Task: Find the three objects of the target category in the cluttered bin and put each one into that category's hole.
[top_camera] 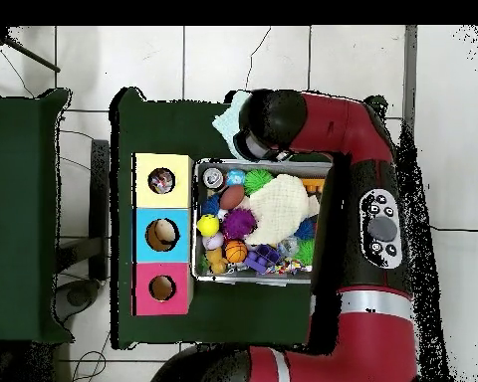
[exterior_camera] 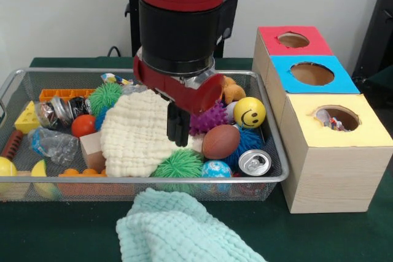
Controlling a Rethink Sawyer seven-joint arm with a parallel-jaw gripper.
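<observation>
Gripper: our black gripper (exterior_camera: pixel 178 126) hangs over the wire mesh bin (exterior_camera: pixel 279 170); we see its fingers (exterior_camera: pixel 178 128) pressed together, tips above the cloth.
Cloth: a cream, waffle-textured cloth (exterior_camera: pixel 136 136) (top_camera: pixel 283 209) lies rumpled in the bin's middle, covering other toys.
Second cloth: a mint-green waffle cloth (exterior_camera: pixel 178 231) lies outside on the green table (exterior_camera: pixel 61 231).
Boxes: red (exterior_camera: pixel 293 41), blue (exterior_camera: pixel 313 73), yellow-topped (exterior_camera: pixel 338 121) holes beside the bin.

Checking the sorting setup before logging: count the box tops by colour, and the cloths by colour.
Red box top: 1
Blue box top: 1
Yellow box top: 1
Cream cloth, in the wire bin: 1
Mint cloth, on the table in front of the bin: 1
Total: 5
</observation>
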